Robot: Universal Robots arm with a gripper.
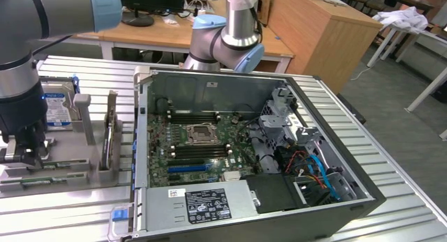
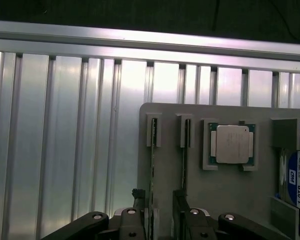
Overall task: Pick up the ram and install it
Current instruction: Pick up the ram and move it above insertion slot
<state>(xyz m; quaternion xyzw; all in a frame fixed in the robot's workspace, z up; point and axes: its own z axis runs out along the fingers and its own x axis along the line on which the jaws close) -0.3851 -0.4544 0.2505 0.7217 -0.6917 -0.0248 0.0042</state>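
Note:
The ram (image 2: 152, 170) is a thin green stick standing on edge in a slot of the grey holder plate (image 2: 165, 120). A second such stick (image 2: 184, 155) stands in the neighbouring slot. My gripper (image 2: 160, 217) is open, one dark finger on either side of the first stick's near end, not closed on it. In the exterior view the gripper (image 1: 24, 157) hangs low over the holder plate (image 1: 70, 142) at that view's left, with green sticks (image 1: 43, 183) lying along the plate just below it.
An open computer case (image 1: 143, 147) stands at the exterior view's middle, its motherboard (image 1: 202, 147) showing black memory slots (image 1: 199, 117) and a processor socket (image 1: 202, 132). The holder also carries a square silver processor (image 2: 232, 144) and a hard drive (image 1: 57, 108). Everything rests on a ribbed aluminium table (image 2: 65, 140).

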